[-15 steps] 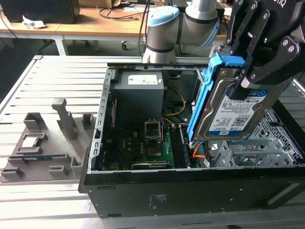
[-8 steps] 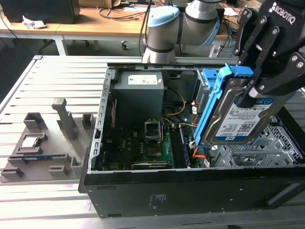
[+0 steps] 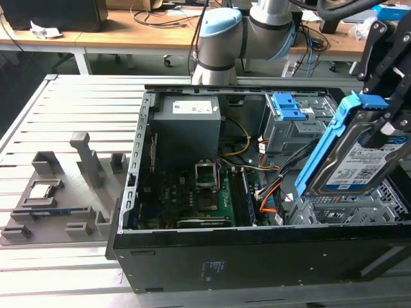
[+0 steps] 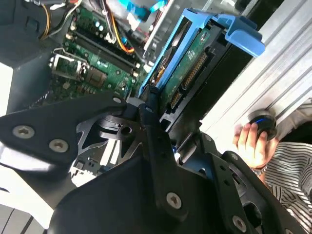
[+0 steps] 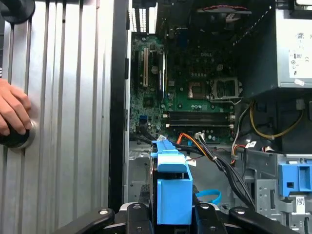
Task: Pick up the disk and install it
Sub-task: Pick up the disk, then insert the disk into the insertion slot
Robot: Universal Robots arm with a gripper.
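The black two-finger gripper point(image 3: 387, 130) is holding the flat rectangular silver hard disk with the white-and-blue label and blue plastic frame point(image 3: 355, 158), its fingers closed against the drive on opposite sides. The disk is hanging tilted, clear of all surfaces, above the open black computer case point(image 3: 257, 260) at the exterior view's right, over the grey metal drive cage point(image 3: 359, 208) and beside the green motherboard point(image 3: 215, 199). The drive is judged rigid and fairly heavy for its bulk, with smooth metal faces likely to slip under a light grip. In the second wrist view the disk point(image 4: 187, 68) is showing a bare green circuit board and a connector, both judged fragile, so the frame rails and metal body are the suitable holding surfaces. A person's hand point(image 5: 12, 109) is resting on a black round knob point(image 5: 14, 138) on the ribbed aluminium table point(image 5: 73, 97).
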